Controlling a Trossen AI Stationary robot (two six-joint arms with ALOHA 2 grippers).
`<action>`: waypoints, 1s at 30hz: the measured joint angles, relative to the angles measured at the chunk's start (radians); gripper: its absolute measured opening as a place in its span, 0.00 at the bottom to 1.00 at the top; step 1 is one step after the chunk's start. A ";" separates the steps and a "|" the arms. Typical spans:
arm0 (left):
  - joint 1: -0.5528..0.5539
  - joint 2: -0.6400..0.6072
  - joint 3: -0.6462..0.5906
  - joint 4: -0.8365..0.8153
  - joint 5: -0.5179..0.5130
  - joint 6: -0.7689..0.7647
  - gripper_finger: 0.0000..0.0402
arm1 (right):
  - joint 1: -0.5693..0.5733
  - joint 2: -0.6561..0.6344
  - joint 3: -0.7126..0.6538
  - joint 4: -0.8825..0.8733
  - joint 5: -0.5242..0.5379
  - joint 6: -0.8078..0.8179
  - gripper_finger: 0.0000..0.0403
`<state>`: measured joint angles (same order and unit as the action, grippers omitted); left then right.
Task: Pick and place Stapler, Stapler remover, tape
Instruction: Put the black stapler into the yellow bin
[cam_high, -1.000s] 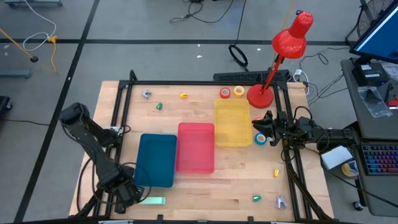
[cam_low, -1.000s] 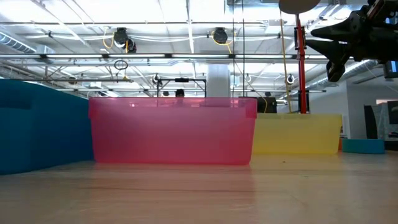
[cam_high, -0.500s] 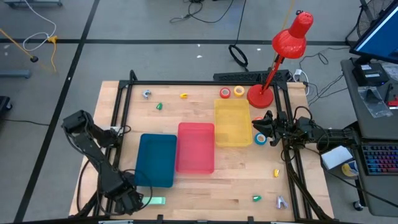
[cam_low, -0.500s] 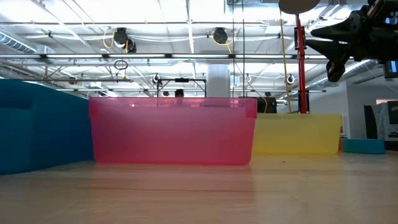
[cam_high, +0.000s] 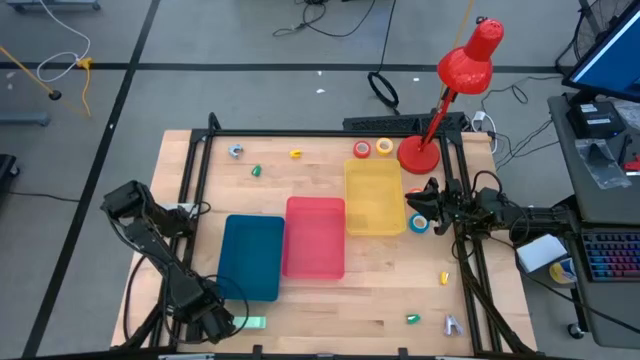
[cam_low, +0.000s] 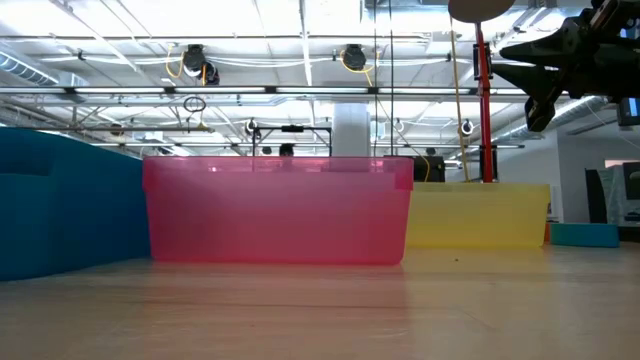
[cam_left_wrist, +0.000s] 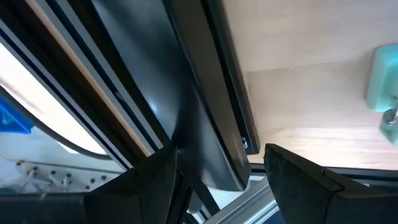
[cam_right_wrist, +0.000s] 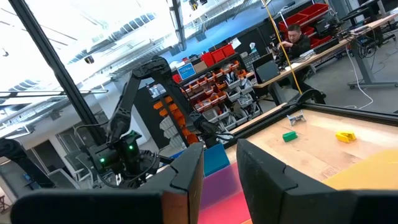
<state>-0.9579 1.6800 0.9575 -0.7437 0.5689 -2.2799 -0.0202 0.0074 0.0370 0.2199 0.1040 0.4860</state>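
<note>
At the table's near left corner our left gripper (cam_high: 215, 322) sits low, its fingers parted with nothing between them, just beside the pale green stapler (cam_high: 250, 322) that lies flat on the wood in front of the blue tray (cam_high: 251, 257). In the left wrist view the stapler (cam_left_wrist: 384, 87) shows only at the picture's edge (so we are not lined up on it yet), and the dark frame rail (cam_left_wrist: 205, 93) fills most of that picture. To do this step well, we judge we should swing clear of that rail, centre the open fingers across the stapler's narrow sides, then come down before closing. Our right gripper (cam_high: 422, 198) waits over by the yellow tray (cam_high: 374, 197), fingers narrowly parted and empty, with the blue tape (cam_high: 419, 222) just beside it.
</note>
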 joint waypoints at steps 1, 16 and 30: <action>0.002 0.001 -0.003 0.000 0.010 0.004 0.60 | 0.000 0.000 0.000 0.000 0.000 0.000 0.22; 0.004 0.003 -0.005 -0.025 0.032 0.019 0.60 | 0.000 0.000 0.000 0.000 0.000 0.000 0.22; 0.002 0.002 -0.005 -0.021 0.006 0.007 0.32 | 0.000 0.000 0.000 0.000 0.000 0.000 0.22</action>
<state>-0.9558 1.6817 0.9524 -0.7650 0.5751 -2.2730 -0.0200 0.0074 0.0371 0.2199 0.1043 0.4862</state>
